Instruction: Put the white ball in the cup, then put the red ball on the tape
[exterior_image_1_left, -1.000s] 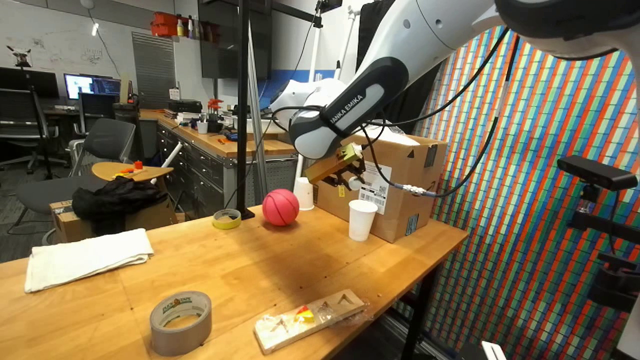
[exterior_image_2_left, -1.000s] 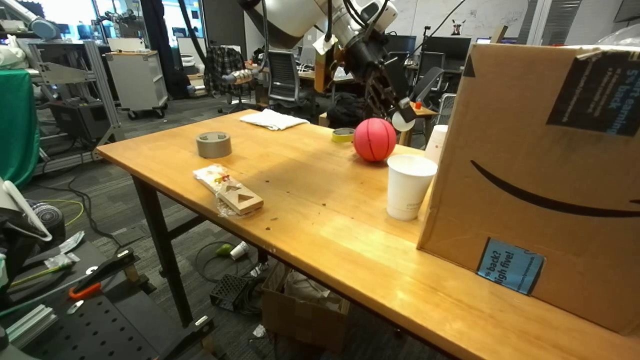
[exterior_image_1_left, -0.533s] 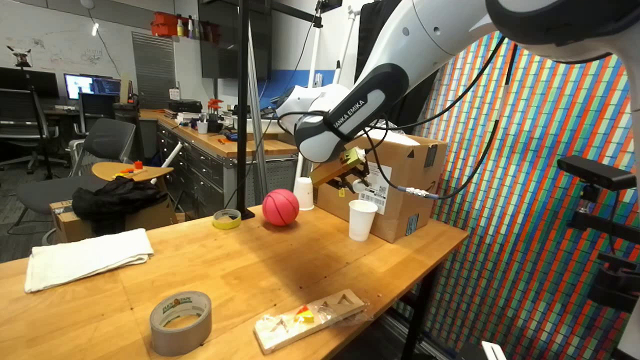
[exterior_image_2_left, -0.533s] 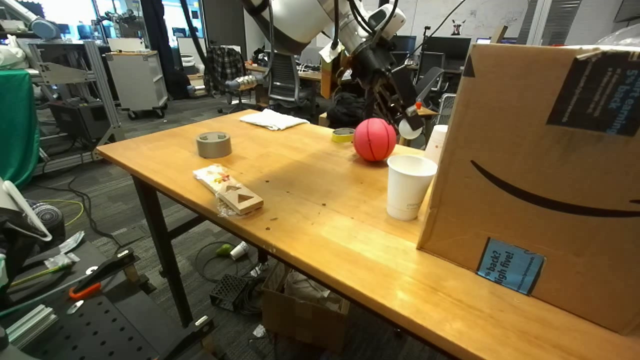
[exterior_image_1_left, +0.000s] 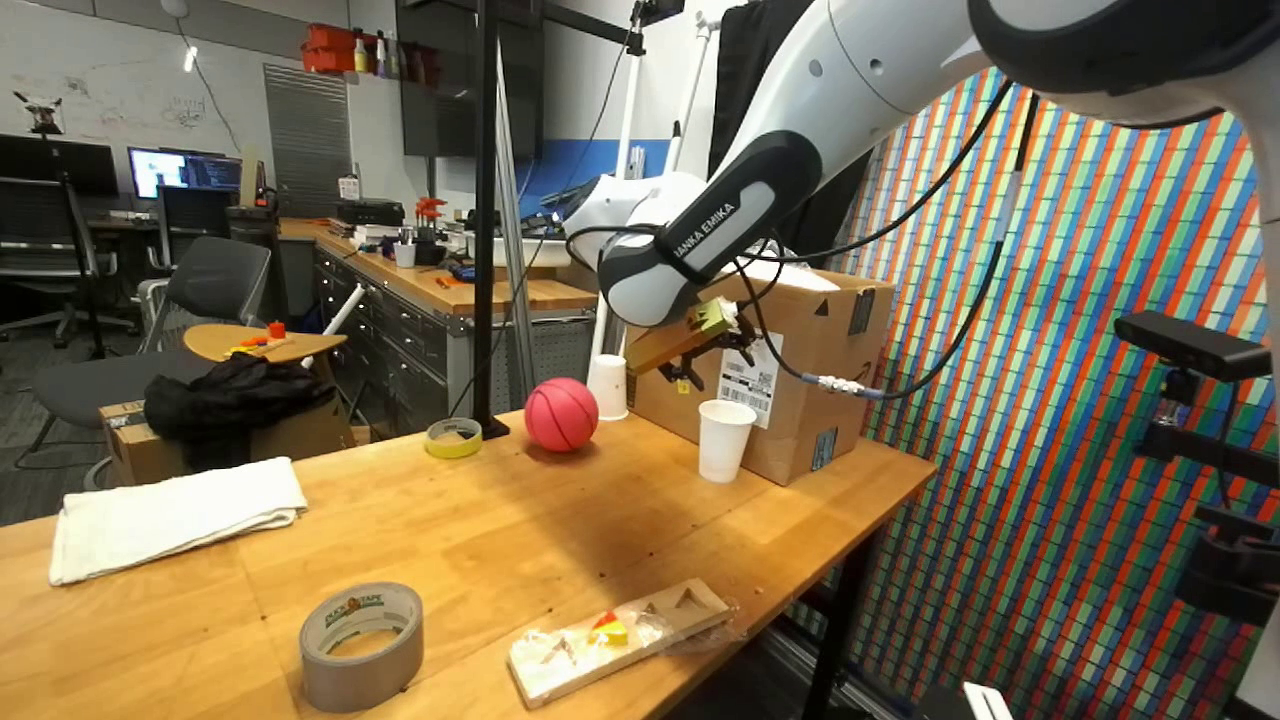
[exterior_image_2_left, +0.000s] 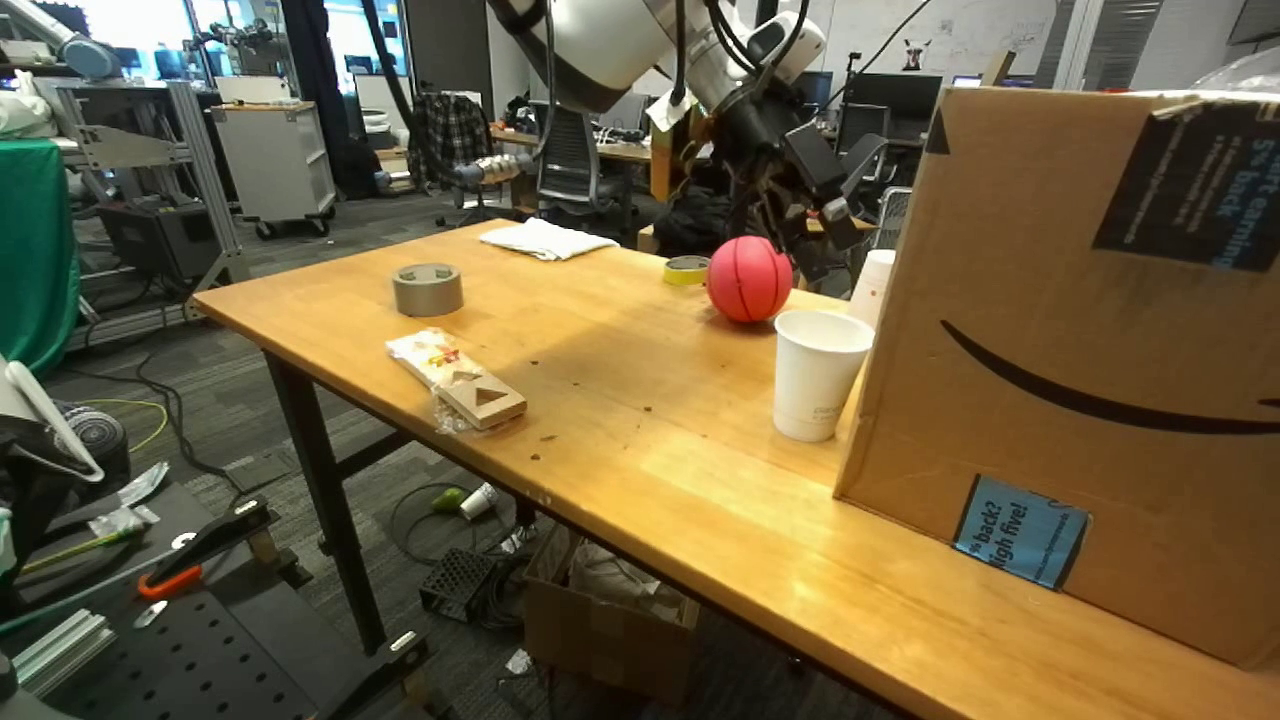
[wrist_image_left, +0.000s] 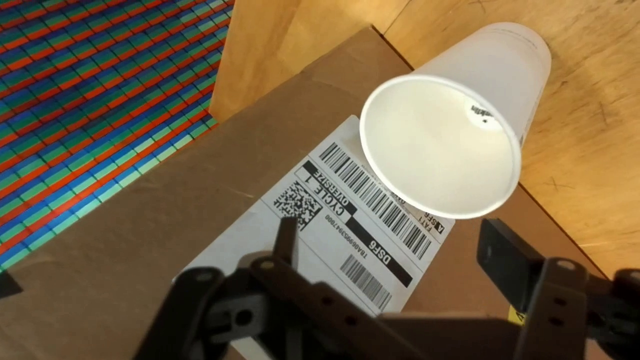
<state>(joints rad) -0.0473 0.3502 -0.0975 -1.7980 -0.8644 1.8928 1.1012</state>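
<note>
With the gripper (wrist_image_left: 391, 235) spread wide, hangs above the white cup (exterior_image_1_left: 725, 448), apart from its rim. Between the fingers (wrist_image_left: 507, 262) leaves a large gap, and through this gap gives, in the wrist view, a look onto the paper label (wrist_image_left: 360, 240) of the cardboard box (exterior_image_1_left: 835, 370). Whether touching the box with one finger, cannot tell from these views.

Compared with half a second ago, no longer pinches the white ball (wrist_image_left: 484, 119) at the fingertips. Now has this ball inside the cup, in the wrist view visible only by one part, with small dark print on it. Stands also with the fingers farther apart than then, and in both exterior views slightly shifted toward the cardboard box.

Leaves the cup upright on the wooden table (exterior_image_1_left: 530, 540), just beside the box, at the same place as before. Leaves likewise the red ball (exterior_image_1_left: 561, 414) unchanged, resting directly on the table near the yellow tape roll (exterior_image_1_left: 455, 450), and well apart from the grey tape (exterior_image_1_left: 360, 682), itself lying flat with the hole upward, near the wooden strip (exterior_image_1_left: 580, 655) with clear wrapping.
</note>
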